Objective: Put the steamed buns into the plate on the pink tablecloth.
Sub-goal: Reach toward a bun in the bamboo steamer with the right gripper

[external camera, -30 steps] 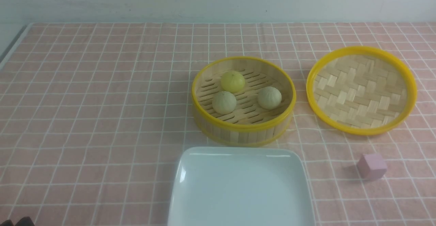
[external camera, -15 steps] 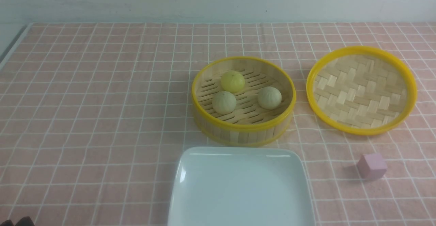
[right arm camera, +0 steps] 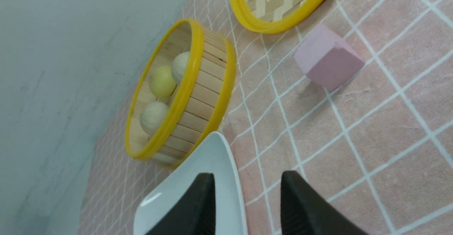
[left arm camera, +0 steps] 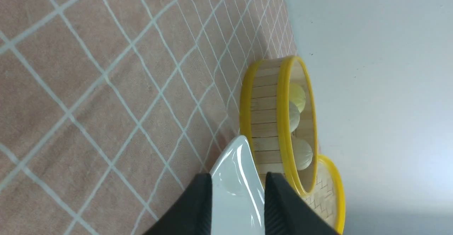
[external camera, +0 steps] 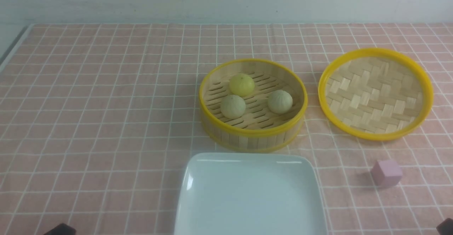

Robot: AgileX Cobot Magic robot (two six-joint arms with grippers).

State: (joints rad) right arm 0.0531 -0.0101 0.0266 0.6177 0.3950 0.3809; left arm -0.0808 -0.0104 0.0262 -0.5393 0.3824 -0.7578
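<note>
Three steamed buns lie in a round bamboo steamer basket (external camera: pixel 253 136): a yellow one (external camera: pixel 241 84) and two pale beige-green ones (external camera: pixel 233 106) (external camera: pixel 280 101). The white square plate (external camera: pixel 247 196) rests bare on the pink tablecloth (external camera: pixel 106 104), just in front of the basket. My left gripper (left arm camera: pixel 238 178) is open with nothing between its fingers; only its tip (external camera: pixel 60 229) shows at the bottom left edge of the front view. My right gripper (right arm camera: pixel 247 176) is open too, well to the right of the plate, and its tip (external camera: pixel 446 226) peeks in at the bottom right.
A yellow-rimmed woven lid (external camera: pixel 375 93) lies upside down to the right of the basket. A small pink cube (external camera: pixel 386 173) sits in front of the lid, right of the plate. A pale wall closes off the far side.
The left gripper's tip has shifted rightward along the bottom edge of the front view. The right gripper's tip has come into view at the bottom right corner. Buns, basket and plate have not moved.
</note>
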